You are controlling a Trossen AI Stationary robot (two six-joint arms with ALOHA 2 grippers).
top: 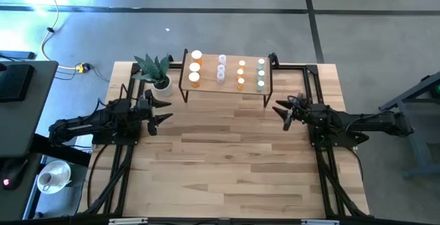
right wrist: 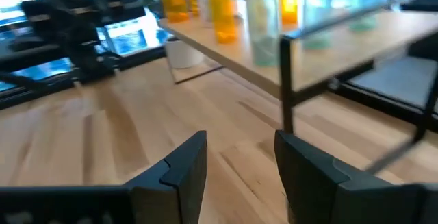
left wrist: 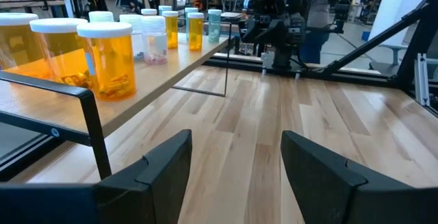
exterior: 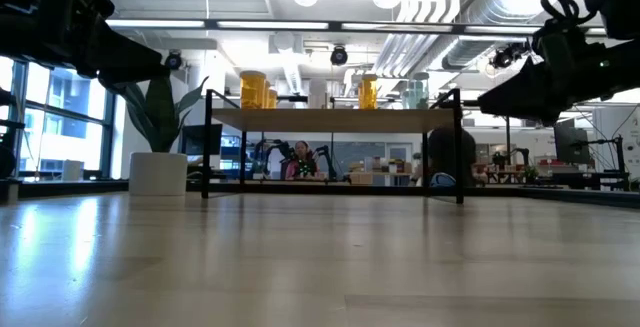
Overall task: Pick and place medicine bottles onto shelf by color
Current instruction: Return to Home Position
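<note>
The medicine bottles (top: 221,69) stand upright on their bases on the shelf (top: 227,86), a small light-wood board on black legs at the table's far middle. They are sorted in rows: large orange ones (left wrist: 106,56) at the left, then clear ones (left wrist: 154,39), small orange ones (top: 241,72) and pale green ones (top: 261,73) at the right. My left gripper (top: 163,112) hovers open off the shelf's left end, with nothing between its fingers (left wrist: 164,172). My right gripper (top: 282,113) hovers open off the shelf's right end, also empty (right wrist: 241,166).
A green plant in a white pot (top: 158,73) stands by the shelf's left end, close to my left gripper. Black frame rails (top: 313,80) run along the table's sides. Bare wooden tabletop (top: 227,163) stretches from the shelf to the near edge.
</note>
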